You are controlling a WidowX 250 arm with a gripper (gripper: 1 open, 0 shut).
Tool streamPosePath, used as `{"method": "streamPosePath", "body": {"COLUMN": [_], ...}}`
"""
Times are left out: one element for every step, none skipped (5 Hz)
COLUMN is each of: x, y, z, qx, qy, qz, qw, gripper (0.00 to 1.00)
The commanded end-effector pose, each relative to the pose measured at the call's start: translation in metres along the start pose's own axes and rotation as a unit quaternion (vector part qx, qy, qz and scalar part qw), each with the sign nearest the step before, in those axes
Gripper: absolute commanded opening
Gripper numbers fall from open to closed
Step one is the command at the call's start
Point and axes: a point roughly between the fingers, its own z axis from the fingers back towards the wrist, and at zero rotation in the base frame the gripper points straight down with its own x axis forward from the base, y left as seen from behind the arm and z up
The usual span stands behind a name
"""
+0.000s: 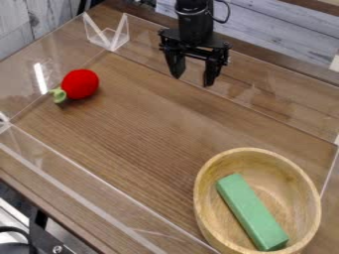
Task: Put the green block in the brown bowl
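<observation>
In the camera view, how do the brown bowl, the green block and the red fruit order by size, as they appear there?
1. Brown bowl
2. Green block
3. Red fruit

This is apparent size only; the fruit lies farther from the camera.

A brown wooden tabletop (172, 129) stands before pale, whitish boards (284, 35) at the back.

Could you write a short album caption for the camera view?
The green block rests inside the brown bowl, with the open gripper well away across the table.
</observation>
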Motion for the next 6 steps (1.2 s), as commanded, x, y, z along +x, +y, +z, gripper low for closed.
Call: {"method": "streamPosePath", "body": {"x": [0.011, 0.013, 0.016, 0.019, 0.006, 0.000], "y": [0.006, 0.022, 0.056, 0.097, 0.108, 0.118], "z": [0.025, 0.025, 0.035, 0.047, 0.045, 0.041], "qx": [0.010, 0.014, 0.026, 0.035, 0.046, 0.057], "qy": [-0.039, -0.031, -0.036, -0.040, -0.034, -0.036], "qz": [0.002, -0.007, -0.007, 0.001, 0.025, 0.043], "qw": [0.9992, 0.9994, 0.9990, 0.9986, 0.9981, 0.9968], "gripper": [1.00, 1.00, 1.00, 1.00, 1.00, 0.00]}}
